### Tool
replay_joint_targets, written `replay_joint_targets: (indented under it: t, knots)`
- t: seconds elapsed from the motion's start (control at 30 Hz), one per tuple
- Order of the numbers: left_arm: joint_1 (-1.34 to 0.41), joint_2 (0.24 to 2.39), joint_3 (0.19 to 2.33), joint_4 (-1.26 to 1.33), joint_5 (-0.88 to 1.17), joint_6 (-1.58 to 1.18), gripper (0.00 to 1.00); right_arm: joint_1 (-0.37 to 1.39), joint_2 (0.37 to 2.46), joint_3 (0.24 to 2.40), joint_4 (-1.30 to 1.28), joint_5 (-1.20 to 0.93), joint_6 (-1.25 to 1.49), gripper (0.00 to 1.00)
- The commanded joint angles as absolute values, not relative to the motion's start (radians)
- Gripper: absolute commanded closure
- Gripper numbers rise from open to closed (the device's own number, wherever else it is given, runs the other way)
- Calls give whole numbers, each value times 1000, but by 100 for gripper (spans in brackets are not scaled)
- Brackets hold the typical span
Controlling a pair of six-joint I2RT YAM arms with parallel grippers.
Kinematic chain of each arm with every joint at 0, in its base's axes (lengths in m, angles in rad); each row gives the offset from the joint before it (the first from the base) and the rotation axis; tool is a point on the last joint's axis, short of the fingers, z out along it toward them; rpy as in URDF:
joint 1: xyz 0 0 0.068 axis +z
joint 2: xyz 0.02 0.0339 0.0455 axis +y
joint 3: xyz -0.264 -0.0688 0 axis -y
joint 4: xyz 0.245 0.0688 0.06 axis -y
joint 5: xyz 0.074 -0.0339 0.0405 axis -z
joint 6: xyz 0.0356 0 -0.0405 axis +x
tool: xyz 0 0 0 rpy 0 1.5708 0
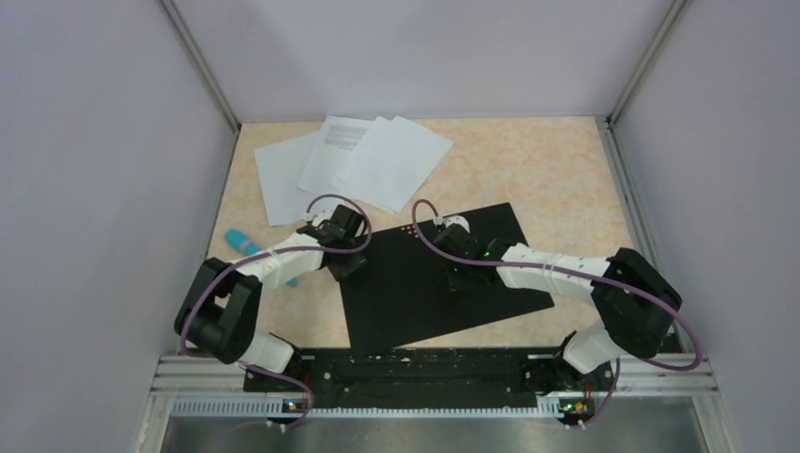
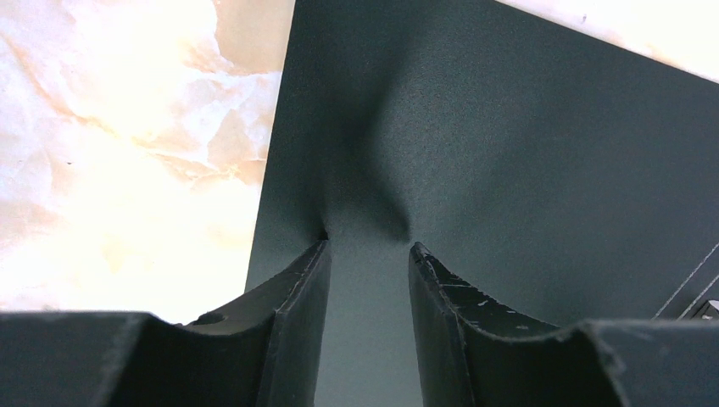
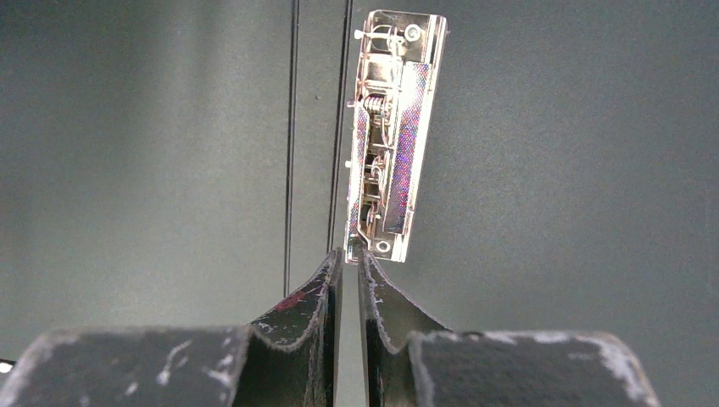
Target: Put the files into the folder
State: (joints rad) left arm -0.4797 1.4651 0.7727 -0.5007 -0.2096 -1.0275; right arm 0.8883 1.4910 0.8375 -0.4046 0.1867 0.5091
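Note:
The folder [image 1: 415, 283] lies open on the table, matte black inside facing up. The files [image 1: 363, 160], white sheets fanned over each other, one with printed text at its top, lie beyond the folder at the back left. My left gripper [image 1: 344, 260] is at the folder's left edge. In the left wrist view its jaws [image 2: 369, 246] stand open, tips down on the black surface [image 2: 509, 170] with nothing between them. My right gripper [image 1: 459, 272] is over the folder's middle. Its jaws [image 3: 352, 254] are nearly together, just above the near end of the metal spine clip [image 3: 390, 127].
A teal pen-like object [image 1: 243, 245] lies on the marbled tabletop [image 1: 547, 170] to the left, partly under my left arm. Pale walls with metal posts close in the back and both sides. The arms' base rail [image 1: 415, 373] runs along the near edge.

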Motion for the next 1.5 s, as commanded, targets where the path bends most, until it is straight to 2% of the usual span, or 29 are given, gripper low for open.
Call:
replay_joint_targets:
  t: [0.0, 0.73, 0.93, 1.47]
  knots:
    - [-474, 1517, 750, -533, -278, -1032, 55, 912, 1512, 842, -391, 208, 518, 88]
    - [-473, 1551, 775, -590, -308, -1026, 55, 968, 1610, 850, -485, 403, 568, 91]
    - [-470, 1584, 791, -606, -307, -1014, 54, 968, 1642, 831, -515, 446, 625, 96]
    - [-438, 1567, 769, -611, -325, -1001, 54, 967, 1603, 829, -598, 539, 691, 96]
